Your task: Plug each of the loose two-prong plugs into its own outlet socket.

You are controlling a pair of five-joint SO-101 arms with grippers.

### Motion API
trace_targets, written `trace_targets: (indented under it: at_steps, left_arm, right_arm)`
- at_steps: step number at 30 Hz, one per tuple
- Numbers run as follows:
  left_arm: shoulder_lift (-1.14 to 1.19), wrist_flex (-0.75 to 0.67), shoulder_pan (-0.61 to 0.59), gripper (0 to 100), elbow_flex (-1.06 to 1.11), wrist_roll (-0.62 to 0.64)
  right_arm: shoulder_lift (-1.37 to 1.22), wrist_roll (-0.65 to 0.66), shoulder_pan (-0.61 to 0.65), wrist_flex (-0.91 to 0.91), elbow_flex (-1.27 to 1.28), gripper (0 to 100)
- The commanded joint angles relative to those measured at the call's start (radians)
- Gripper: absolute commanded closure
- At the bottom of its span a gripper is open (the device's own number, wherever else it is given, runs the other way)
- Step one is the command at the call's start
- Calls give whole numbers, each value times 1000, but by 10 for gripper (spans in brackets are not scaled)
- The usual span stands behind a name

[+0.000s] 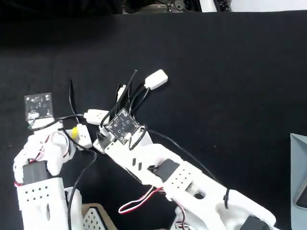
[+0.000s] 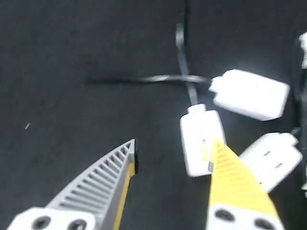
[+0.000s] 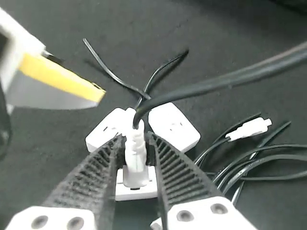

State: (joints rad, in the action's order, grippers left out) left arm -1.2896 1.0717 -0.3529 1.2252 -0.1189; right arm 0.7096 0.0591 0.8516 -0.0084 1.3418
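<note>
Plug (image 3: 134, 163) clamped in right gripper (image 3: 135, 140), seating unclear; left gripper (image 2: 172, 143) spread, empty; loose plug (image 3: 250, 128) remains.

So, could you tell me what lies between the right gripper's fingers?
A white plug on a black cord, upright, clamped in the right gripper, as the right wrist view shows.

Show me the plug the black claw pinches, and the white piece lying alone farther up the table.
plug (image 3: 135, 160), right wrist view, on its white body.
white piece (image 1: 157, 79), high view, on its middle.
</note>
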Motion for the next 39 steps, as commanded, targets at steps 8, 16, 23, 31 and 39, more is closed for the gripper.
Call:
trace_targets:
  at_steps: [8,16,23,31,39]
  left_arm:
    - [-11,-146,165,749,-33,97]
    - [-12,-143,317,753,-70,98]
    - [-15,-60,361,750,-113,92]
    - [-232,37,377,749,-122,91]
    - [-374,94,76,749,-44,97]
  right_arm:
    - [33,9,11,-20,1,987]
    - [33,9,9,-18,2,987]
    - [31,9,5,-17,15,987]
    - [25,8,3,-17,16,987]
    - [22,0,8,123,-61,987]
